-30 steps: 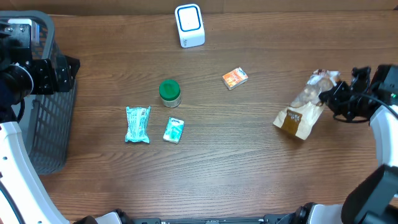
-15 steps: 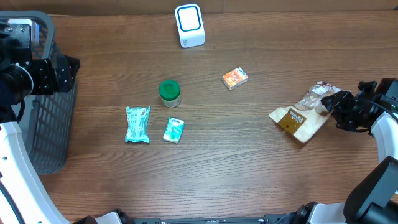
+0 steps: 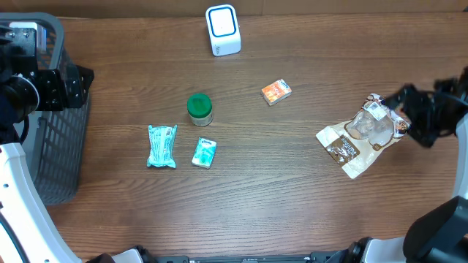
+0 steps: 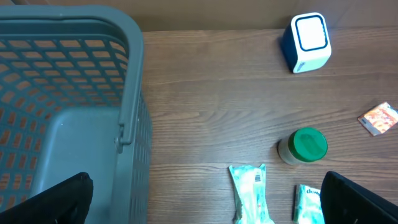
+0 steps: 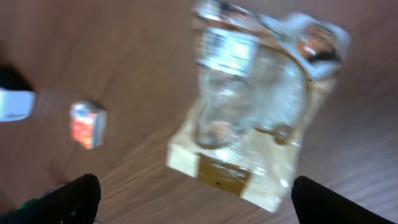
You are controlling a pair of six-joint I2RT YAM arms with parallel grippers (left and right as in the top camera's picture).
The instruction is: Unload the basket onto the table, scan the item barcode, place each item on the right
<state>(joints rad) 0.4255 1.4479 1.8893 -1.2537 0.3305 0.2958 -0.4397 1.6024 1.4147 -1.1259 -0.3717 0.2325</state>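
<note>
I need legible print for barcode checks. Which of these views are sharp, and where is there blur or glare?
Overhead: sharp and evenly lit, with a slight sheen on the clear snack bag. Left wrist: crisp on the basket and the white scanner. Right wrist: motion-blurred throughout; the bag's print and the small orange box are smeared and unreadable.

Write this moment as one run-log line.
right gripper: open, beside snack bag | snack bag: lying on table, unheld | left gripper: open, above basket edge | scanner: far from snack bag
</note>
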